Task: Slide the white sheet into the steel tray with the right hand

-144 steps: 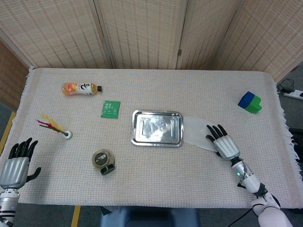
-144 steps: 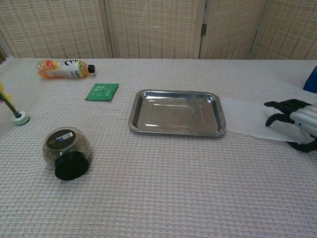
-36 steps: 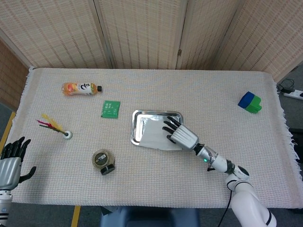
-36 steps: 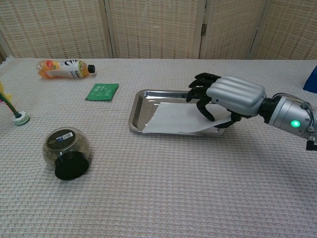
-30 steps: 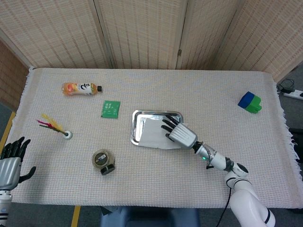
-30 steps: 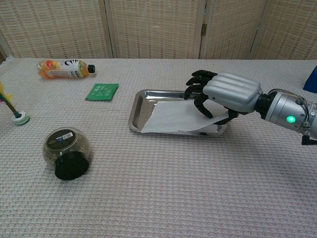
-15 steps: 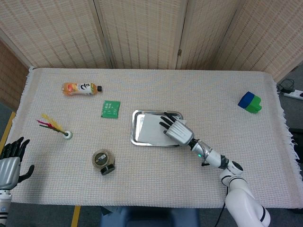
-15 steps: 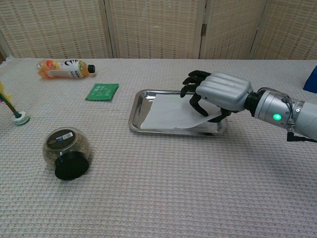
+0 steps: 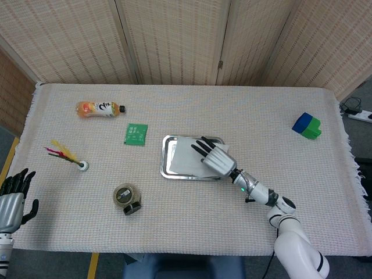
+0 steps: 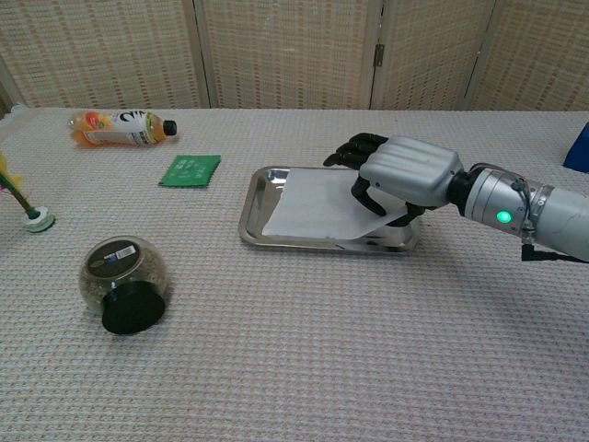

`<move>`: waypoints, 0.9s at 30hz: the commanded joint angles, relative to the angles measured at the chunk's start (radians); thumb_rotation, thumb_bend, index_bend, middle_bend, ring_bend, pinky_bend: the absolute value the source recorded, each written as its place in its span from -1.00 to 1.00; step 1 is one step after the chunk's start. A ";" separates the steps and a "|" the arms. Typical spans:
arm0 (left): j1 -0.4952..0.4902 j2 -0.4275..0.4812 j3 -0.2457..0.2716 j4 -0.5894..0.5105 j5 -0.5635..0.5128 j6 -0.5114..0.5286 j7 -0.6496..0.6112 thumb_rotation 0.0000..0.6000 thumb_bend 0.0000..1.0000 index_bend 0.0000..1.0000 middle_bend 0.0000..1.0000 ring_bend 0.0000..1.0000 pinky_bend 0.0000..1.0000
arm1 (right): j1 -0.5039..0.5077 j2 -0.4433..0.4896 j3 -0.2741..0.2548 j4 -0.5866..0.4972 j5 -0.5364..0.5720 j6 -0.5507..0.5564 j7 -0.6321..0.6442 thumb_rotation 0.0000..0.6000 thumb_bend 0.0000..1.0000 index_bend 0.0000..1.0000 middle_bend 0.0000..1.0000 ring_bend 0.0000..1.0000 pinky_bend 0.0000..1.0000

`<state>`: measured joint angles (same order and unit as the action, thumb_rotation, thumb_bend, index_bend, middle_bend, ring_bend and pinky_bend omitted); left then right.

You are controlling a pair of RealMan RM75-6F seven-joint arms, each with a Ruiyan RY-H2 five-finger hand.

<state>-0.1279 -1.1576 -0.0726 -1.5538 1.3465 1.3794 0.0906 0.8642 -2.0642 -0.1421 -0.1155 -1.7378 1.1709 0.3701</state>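
The steel tray [image 9: 167,168] [image 10: 250,216] lies at the middle of the table. The white sheet [image 9: 183,156] [image 10: 313,207] lies inside it, covering most of the tray floor; its right part is hidden under my hand. My right hand [image 9: 216,158] [image 10: 405,173] rests palm down over the tray's right half, fingers partly curled, the thumb and lower fingers at the sheet's right edge. It grips the sheet by that edge. My left hand [image 9: 11,200] hangs at the table's near left corner, fingers apart and empty, seen only in the head view.
An orange drink bottle [image 9: 100,108] [image 10: 120,127] lies at the far left. A green packet [image 9: 135,133] [image 10: 190,169] sits left of the tray. A round jar [image 9: 127,198] [image 10: 124,279] and a feathered shuttlecock [image 9: 68,156] [image 10: 28,212] are nearer left. A blue-green block [image 9: 306,125] sits far right.
My right hand has carried the sheet leftward and away from me, from the cloth right of the tray to well inside it. The left hand has hardly moved.
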 commanded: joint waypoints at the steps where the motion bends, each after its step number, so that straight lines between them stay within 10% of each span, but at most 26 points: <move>1: 0.000 -0.001 -0.001 0.002 0.000 0.001 0.000 1.00 0.17 -1.00 -1.00 -1.00 -1.00 | 0.000 0.001 0.005 -0.001 0.007 -0.007 -0.004 1.00 -0.09 -0.75 -0.95 -1.00 -1.00; 5: 0.000 -0.004 -0.002 0.005 -0.002 0.002 0.001 1.00 0.17 -1.00 -1.00 -1.00 -1.00 | 0.008 0.005 0.013 -0.010 0.016 -0.016 0.010 1.00 -0.09 -1.00 -1.00 -1.00 -1.00; 27: 0.002 -0.012 0.001 0.013 0.018 0.019 0.004 1.00 0.17 -1.00 -1.00 -1.00 -1.00 | 0.033 0.087 -0.012 -0.079 -0.005 -0.023 0.093 1.00 -0.33 -1.00 -1.00 -1.00 -1.00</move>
<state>-0.1256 -1.1700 -0.0718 -1.5406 1.3647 1.3986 0.0941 0.8969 -1.9777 -0.1536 -0.1939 -1.7422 1.1475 0.4630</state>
